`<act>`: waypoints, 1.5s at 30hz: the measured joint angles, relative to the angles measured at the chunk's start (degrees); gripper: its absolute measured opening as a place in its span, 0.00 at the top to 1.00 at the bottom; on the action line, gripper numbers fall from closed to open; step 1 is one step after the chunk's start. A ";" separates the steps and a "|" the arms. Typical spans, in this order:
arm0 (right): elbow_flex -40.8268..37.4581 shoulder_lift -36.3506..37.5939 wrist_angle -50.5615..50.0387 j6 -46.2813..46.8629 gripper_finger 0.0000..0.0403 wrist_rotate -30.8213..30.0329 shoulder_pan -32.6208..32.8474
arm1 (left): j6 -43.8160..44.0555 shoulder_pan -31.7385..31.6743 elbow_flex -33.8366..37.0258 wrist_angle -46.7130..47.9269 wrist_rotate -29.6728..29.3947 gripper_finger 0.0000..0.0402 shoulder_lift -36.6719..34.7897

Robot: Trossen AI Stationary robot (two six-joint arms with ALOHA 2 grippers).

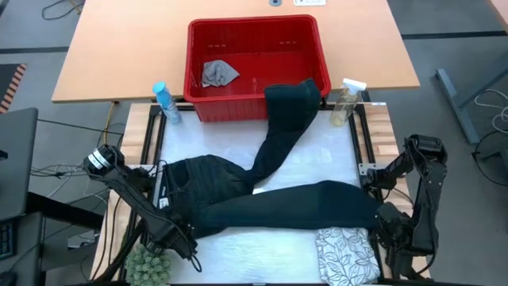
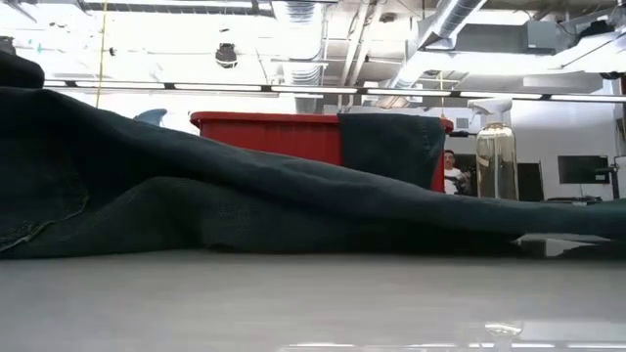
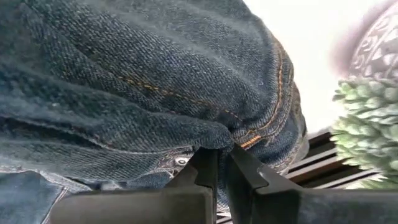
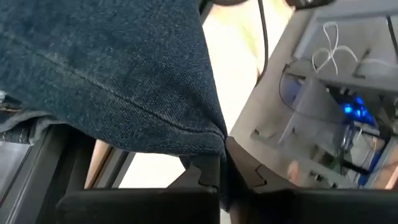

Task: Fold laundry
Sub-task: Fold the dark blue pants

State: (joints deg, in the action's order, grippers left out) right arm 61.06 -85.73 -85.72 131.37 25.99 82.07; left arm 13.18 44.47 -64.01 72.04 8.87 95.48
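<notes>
So we've got the jeans (image 1: 262, 187) spread across the white table (image 1: 317, 151), waist at the left, one leg running to the right edge, the other leg draped up over the rim of the red basket (image 1: 254, 48). The left gripper (image 3: 221, 163) is pinching the waistband seam, fingers pressed together on the denim, at the front-left corner of the table. The right gripper (image 4: 222, 163) is clamped on the hem of the long leg at the right edge.

To do this fold well, we'd say lift both ends evenly, keep the fabric taut between the arms — and get that stray leg off the basket first, or it'll drag.

The leaf-print cloth (image 1: 343, 253) sits just beside the right gripper; a small grey cloth (image 1: 218, 73) lies inside the basket.
</notes>
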 joint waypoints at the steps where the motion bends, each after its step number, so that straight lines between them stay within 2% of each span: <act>1: 0.00 0.00 0.01 -0.92 0.92 -0.58 0.13 | -0.27 0.00 -0.30 -0.50 0.66 1.00 0.00; 5: -0.04 -0.02 0.03 -3.87 0.92 -3.66 0.43 | -5.06 0.02 -2.37 -3.05 5.52 1.00 0.00; 7: -0.10 -0.02 0.62 -5.50 0.92 -5.86 0.43 | -6.41 0.02 -3.72 -3.29 5.82 1.00 0.00; 13: -0.07 -0.03 7.21 -15.06 0.88 -17.55 -0.02 | -12.06 -1.01 -7.18 -4.30 5.22 1.00 -1.87; 16: -0.04 -0.02 8.63 -18.12 0.87 -19.33 -0.27 | -15.56 -1.99 -7.41 -5.05 5.24 1.00 -3.76; 19: -0.05 -0.07 9.34 -19.92 0.86 -19.91 -0.36 | -15.30 -3.76 -7.41 -7.10 5.90 0.98 -5.71; 22: -0.07 -0.07 9.36 -19.96 0.86 -20.27 -0.36 | -11.93 -5.72 -7.41 -11.80 8.91 0.92 -7.40; 27: -0.07 -0.09 9.40 -21.09 0.86 -20.73 -0.36 | -6.77 -9.70 -7.45 -22.76 19.28 0.82 -9.43; 32: -0.07 -0.11 9.66 -21.05 0.85 -21.07 -0.40 | 2.41 -13.59 -7.45 -28.11 20.33 0.72 -9.79; 38: -0.07 -0.13 9.66 -20.98 0.85 -21.21 -0.43 | -0.29 -13.52 -7.45 -29.84 22.47 0.59 -9.28; 41: -0.07 -0.13 9.54 -20.85 0.85 -21.36 -0.43 | 0.85 -13.55 -7.34 -29.66 25.35 0.51 -9.14; 45: -0.04 -0.13 9.27 -20.85 0.85 -21.63 -0.43 | 1.70 -13.57 -7.28 -30.22 25.47 0.42 -9.16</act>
State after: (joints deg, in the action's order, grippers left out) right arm 61.01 -85.86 -76.44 110.52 4.36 81.65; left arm 14.87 30.89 -71.29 41.82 34.34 86.32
